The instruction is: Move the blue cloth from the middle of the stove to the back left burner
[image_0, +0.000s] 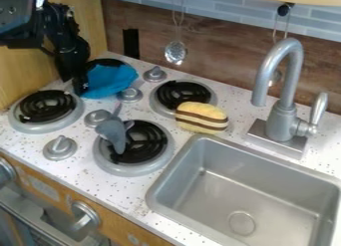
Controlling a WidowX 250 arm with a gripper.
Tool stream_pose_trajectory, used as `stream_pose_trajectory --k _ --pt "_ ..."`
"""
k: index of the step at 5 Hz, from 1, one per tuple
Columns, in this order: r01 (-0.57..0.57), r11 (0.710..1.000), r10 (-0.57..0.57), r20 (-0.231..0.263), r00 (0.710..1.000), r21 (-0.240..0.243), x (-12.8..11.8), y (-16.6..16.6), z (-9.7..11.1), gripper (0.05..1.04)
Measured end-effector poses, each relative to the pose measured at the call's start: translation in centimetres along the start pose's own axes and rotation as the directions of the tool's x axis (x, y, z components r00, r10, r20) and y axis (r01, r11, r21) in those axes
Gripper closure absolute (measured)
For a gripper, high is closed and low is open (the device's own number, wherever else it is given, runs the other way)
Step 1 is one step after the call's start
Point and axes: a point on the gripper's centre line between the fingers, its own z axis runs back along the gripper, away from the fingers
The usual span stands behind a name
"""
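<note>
The black gripper (79,83) hangs at the upper left, low over the stove top, against the left edge of a crumpled blue cloth (110,81). That cloth covers much of the back left burner. A yellow plush toy with brown stripes (201,117) lies between the back right burner (183,94) and the sink. On the left side of the front right burner (143,149) rests a grey-blue utensil (114,130), with its thin end toward the back.
The front left burner (47,108) sits below the gripper. Several grey knobs (60,145) stand up between the burners. At the right are the sink (154,192) and a tall grey faucet (283,115). A metal ladle (176,52) hangs on the back wall.
</note>
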Motion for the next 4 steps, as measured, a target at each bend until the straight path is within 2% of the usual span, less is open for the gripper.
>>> stream_pose_trajectory --k 1,2,3,4 --pt "0.021 0.999 -0.020 0.031 0.999 -0.037 -0.3 -1.4 1.0 0.082" --pt "0.077 0.995 -0.071 0.083 0.994 -0.068 -0.5 -2.7 2.7 0.082" --pt "0.100 0.993 -0.093 0.106 0.990 -0.063 -0.8 -3.1 4.8 0.083" --pt "0.082 0.996 -0.079 0.127 0.989 -0.020 -0.6 -2.5 7.1 0.083"
